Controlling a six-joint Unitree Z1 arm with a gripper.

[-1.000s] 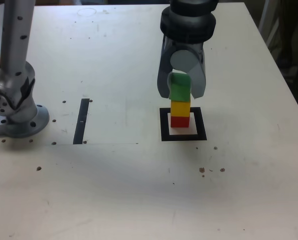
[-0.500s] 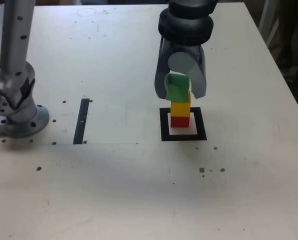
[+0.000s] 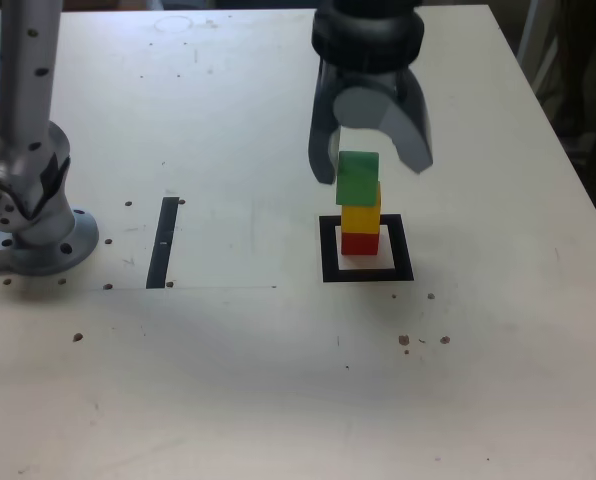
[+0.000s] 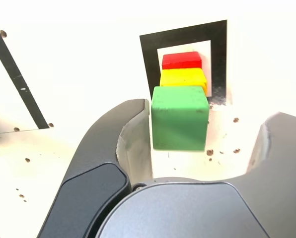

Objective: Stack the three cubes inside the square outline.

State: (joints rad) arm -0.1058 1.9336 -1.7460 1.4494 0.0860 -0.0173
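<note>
White speckled table [image 3: 228,380], dark surroundings

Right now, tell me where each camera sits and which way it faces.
Exterior view: off the arm, raised at the table's near edge, looking down across it; shows the arm base and the gripper, open over the green cube.
Wrist view: behind the fingers, looking down past them at the stack; both dark fingers frame the picture.
Shared: green cube on yellow cube on red cube, inside the square outline, plus the black strip.
</note>
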